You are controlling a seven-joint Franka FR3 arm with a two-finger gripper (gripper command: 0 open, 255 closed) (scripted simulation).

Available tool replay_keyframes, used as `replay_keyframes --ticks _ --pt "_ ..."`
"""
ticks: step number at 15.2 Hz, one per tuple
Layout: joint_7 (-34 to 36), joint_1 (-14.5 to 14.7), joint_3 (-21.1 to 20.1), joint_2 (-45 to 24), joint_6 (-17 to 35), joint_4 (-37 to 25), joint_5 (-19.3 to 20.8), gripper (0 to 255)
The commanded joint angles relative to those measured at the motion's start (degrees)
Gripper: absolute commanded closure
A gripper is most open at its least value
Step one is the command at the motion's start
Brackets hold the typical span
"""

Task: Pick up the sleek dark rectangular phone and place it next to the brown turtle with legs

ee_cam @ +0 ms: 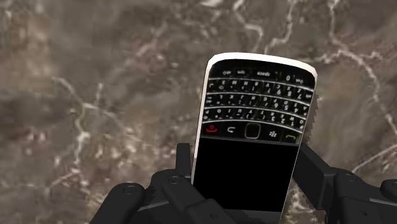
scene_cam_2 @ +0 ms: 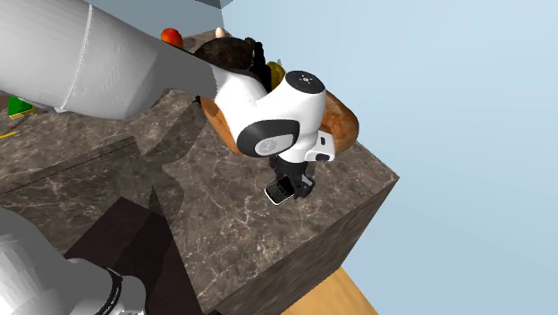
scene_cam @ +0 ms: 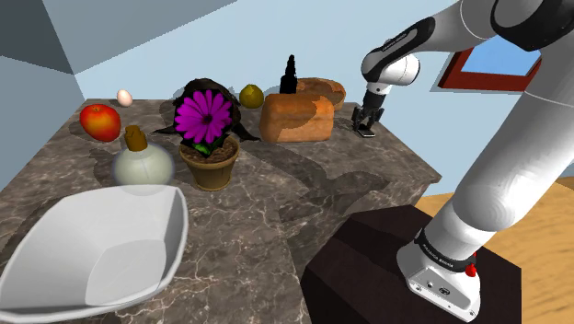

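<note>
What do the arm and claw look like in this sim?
The arm has glossy white rounded links with dark grey joints, plus a dark band and a small red mark near its foot. The wrist housing is a white bulb with a dark oval ring and a dark cap on top. The claw is all black: a blocky body and two flat fingers.

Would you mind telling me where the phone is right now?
The phone is clasped in the gripper, low over the marble table, just right of the bread loaf in the shoulder view.
</note>
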State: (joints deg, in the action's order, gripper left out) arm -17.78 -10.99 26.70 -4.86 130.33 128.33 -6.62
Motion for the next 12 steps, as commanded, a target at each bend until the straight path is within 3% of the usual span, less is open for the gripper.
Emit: replay_keyframes --ticks 1,12 --pt "0.26 0.06 0.02 0.43 -0.71 -0.22 0.34 255" --pt "2.88 0.32 0.11 5.48 -8.78 -3.91 3.60 255"
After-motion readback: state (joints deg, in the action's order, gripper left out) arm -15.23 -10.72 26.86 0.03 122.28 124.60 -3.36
